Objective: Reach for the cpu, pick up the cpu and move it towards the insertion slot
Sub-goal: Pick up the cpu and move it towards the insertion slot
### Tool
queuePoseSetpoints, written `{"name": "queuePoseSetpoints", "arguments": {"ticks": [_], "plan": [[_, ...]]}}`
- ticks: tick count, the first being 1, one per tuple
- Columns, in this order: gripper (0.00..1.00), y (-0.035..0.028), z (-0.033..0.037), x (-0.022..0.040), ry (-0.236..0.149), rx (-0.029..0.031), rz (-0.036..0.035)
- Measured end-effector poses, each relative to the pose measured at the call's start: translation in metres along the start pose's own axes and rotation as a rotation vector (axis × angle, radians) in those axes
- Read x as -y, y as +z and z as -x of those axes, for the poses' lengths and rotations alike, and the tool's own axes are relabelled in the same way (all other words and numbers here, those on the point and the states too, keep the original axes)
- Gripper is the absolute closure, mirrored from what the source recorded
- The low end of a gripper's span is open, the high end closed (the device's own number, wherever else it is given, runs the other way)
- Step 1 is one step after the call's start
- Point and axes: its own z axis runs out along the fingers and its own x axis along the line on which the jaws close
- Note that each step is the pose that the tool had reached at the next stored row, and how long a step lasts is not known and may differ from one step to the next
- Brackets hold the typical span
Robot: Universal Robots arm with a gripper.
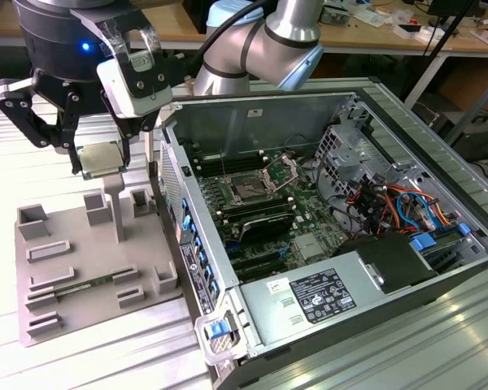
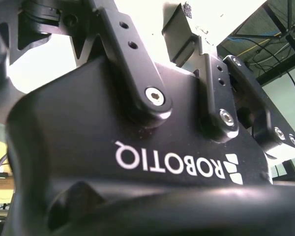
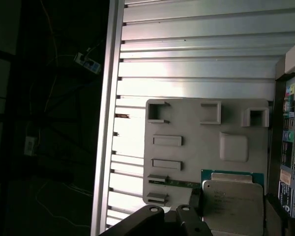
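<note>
My gripper point(image 1: 99, 167) hangs over the grey fixture plate at the exterior view's left, shut on the cpu point(image 1: 98, 156). The cpu is a flat, pale, silvery square, held level just above a tall grey post point(image 1: 114, 203). In the first wrist view the cpu point(image 3: 233, 204) shows its metal top and green edge, with the fixture plate point(image 3: 206, 142) behind it. The insertion slot point(image 1: 248, 192) is a dark square socket on the motherboard inside the open case, with its shiny hinged frame point(image 1: 281, 172) raised. It lies to the exterior view's right of the gripper, past the case wall.
The grey fixture plate point(image 1: 89, 276) carries several raised frames and a memory stick point(image 1: 81, 286). The open computer case point(image 1: 439, 138) holds a power supply point(image 1: 325, 296), long black memory slots point(image 1: 256, 215) and cables point(image 1: 390, 199). A ribbed metal table point(image 1: 439, 341) lies beneath.
</note>
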Motion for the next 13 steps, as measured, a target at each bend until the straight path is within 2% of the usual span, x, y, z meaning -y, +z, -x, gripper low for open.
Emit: {"name": "queuePoseSetpoints", "arguments": {"ticks": [13], "plan": [[0.45, 0.0004, 0.0033, 0.0003, 0.0, -0.0001, -0.0001]]}}
